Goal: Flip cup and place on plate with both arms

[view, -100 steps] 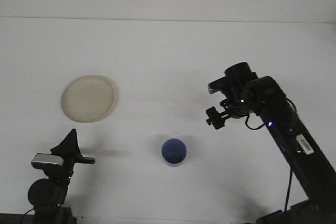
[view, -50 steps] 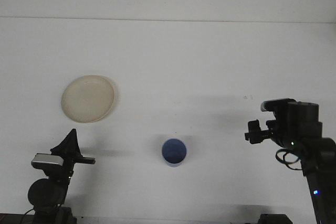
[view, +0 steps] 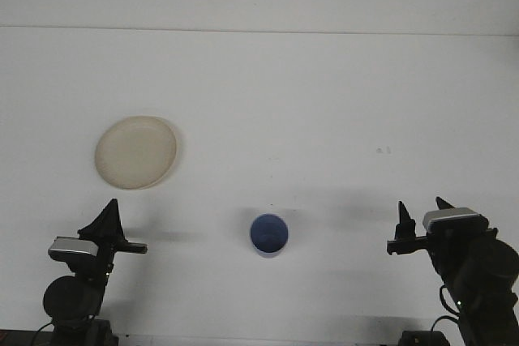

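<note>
My matt white counter looks smooth; the round cream plastic plate has a dull sheen; the small blue plastic cup looks smooth.

- The cup stands on the table, near the front, in the middle.
- The plate lies to the left of the cup and farther back, well apart from it.
- The left gripper is at the front left, in front of the plate.
- The right gripper is at the front right.
- The cup sits between the two grippers.
</note>
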{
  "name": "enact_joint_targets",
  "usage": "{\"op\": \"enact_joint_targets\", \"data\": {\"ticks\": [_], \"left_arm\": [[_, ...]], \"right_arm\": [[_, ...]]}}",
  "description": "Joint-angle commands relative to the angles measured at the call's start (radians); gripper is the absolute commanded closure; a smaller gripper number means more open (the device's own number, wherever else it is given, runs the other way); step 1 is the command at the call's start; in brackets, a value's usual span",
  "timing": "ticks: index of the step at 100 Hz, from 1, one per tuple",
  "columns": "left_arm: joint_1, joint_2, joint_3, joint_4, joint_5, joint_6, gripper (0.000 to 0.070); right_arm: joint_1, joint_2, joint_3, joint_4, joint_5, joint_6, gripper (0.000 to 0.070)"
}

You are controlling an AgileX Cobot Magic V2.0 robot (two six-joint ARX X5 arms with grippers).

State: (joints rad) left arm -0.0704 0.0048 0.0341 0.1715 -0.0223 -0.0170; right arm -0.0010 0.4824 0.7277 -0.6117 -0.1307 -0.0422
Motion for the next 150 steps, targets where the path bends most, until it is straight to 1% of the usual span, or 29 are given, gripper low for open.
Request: {"op": "enact_joint_targets", "data": {"ticks": [1, 24, 83, 102, 110, 121, 133, 150], "left_arm": [[-0.001, -0.002, -0.020, 0.010, -0.003, 0.005, 0.0688], [-0.001, -0.002, -0.020, 0.010, -0.003, 0.005, 0.0688], [-0.001, -0.002, -0.018, 0.011, -0.004, 0.006, 0.0688], [-0.001, -0.002, 0.033, -0.001, -0.004, 0.005, 0.0688], [-0.001, 0.002, 0.091, -0.063, -0.010, 0.005, 0.0688], [-0.001, 0.037, 0.206, -0.186, -0.053, -0.003, 0.0688], [-0.001, 0.118, 0.361, -0.332, -0.053, -0.003, 0.0688], [-0.001, 0.298, 0.613, -0.549, -0.053, -0.002, 0.0688]], "right_arm": [[0.001, -0.039, -0.021, 0.045, 0.005, 0.016, 0.0215], [0.001, -0.130, -0.106, 0.110, 0.019, 0.016, 0.0215], [0.001, -0.130, -0.106, 0.125, 0.026, 0.017, 0.0215], [0.001, -0.130, -0.106, 0.125, 0.026, 0.017, 0.0215], [0.001, -0.130, -0.106, 0.125, 0.026, 0.017, 0.0215], [0.001, -0.130, -0.106, 0.126, 0.027, 0.016, 0.0215], [0.001, -0.130, -0.106, 0.126, 0.027, 0.016, 0.0215], [0.001, -0.130, -0.106, 0.132, 0.027, 0.016, 0.0215]]}}
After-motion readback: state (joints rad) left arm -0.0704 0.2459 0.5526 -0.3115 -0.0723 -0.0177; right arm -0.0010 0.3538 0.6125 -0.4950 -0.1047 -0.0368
